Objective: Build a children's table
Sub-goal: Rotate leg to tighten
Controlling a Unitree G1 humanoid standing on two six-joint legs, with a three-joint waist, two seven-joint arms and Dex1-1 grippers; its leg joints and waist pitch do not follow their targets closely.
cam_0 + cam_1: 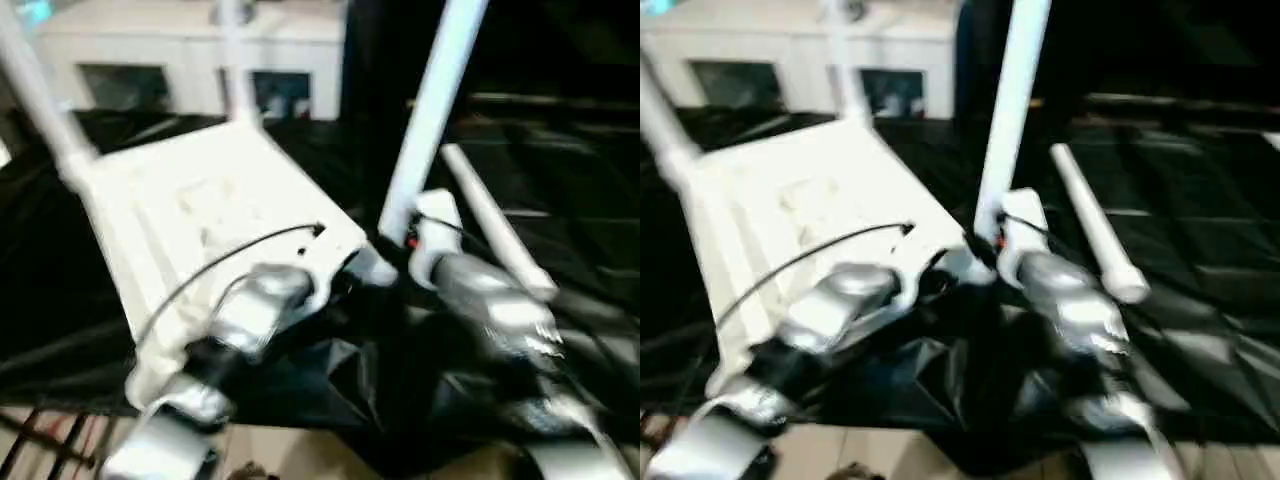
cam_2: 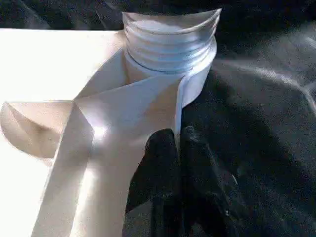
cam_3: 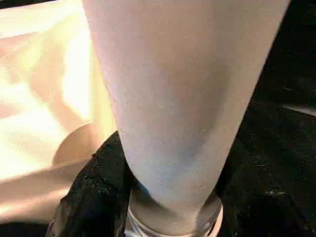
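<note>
The white tabletop [image 1: 210,210] lies underside up on the black cloth. Two white legs stand in its far corners, one at the left [image 1: 35,85] and one further back [image 1: 232,60]. My left gripper [image 2: 178,148] is shut on the tabletop's rim wall, just beside the threaded near corner socket [image 2: 170,42]. My right gripper [image 1: 415,240] is shut on a third leg [image 1: 432,120], holding it upright just right of that corner. In the right wrist view this leg [image 3: 182,98] sits between my black fingers [image 3: 91,197]. A fourth leg [image 1: 497,228] lies loose on the cloth to the right.
The black-draped work table [image 1: 570,160] stretches right and back, and its near edge drops to a pale floor [image 1: 300,455]. White cabinets [image 1: 180,55] stand behind it. A dark metal frame with red parts [image 1: 50,440] shows at the lower left.
</note>
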